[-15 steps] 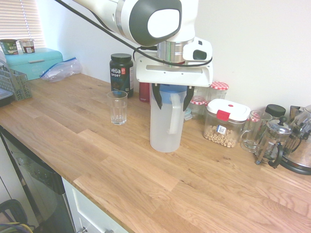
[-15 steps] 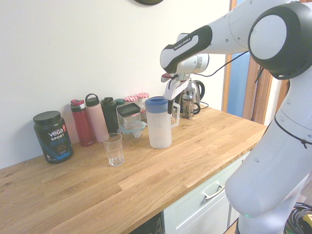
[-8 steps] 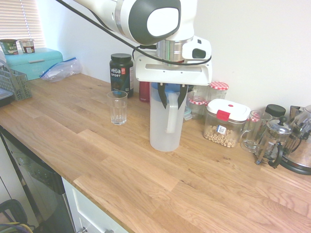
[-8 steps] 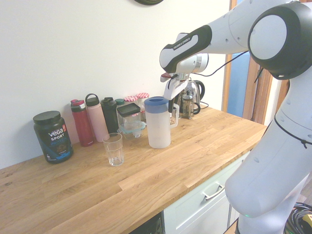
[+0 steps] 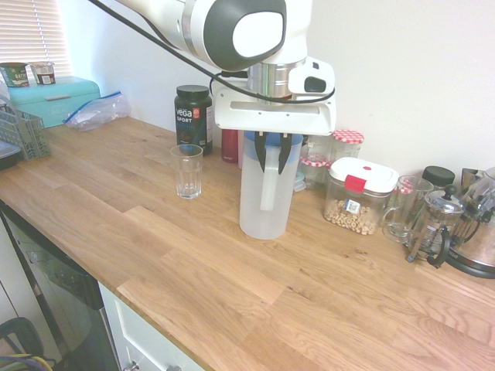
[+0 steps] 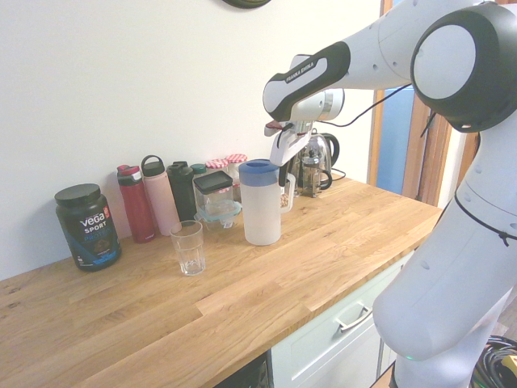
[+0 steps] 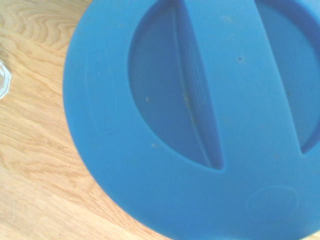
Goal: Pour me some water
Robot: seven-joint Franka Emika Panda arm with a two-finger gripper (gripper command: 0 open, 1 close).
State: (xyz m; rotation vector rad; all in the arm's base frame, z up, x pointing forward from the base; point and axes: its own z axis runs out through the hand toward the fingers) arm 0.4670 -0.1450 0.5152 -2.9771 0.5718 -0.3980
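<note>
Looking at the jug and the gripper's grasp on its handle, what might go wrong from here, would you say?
The hand grips the jug's handle near the top, so the jug might swing or slip when lifted. While tilting, it could knock over the glass.

The water is hard to tell by eye: no edge or surface of it can be picked out with certainty. The frosted jug (image 5: pixel 258 205) veils whatever lies inside — its translucent wall shows only a pale, milky grey-white, slightly duller low down, and whether that tone is liquid or plastic cannot be told. The jug stands upright on the bench (image 5: pixel 193 255), under a blue lid (image 7: pixel 115 150) that hides the inside from above. The water's level, amount and stillness are therefore unclear. In the tumbler (image 5: pixel 187 174), the clear ribbed glass makes any water equally hard to judge.
</note>
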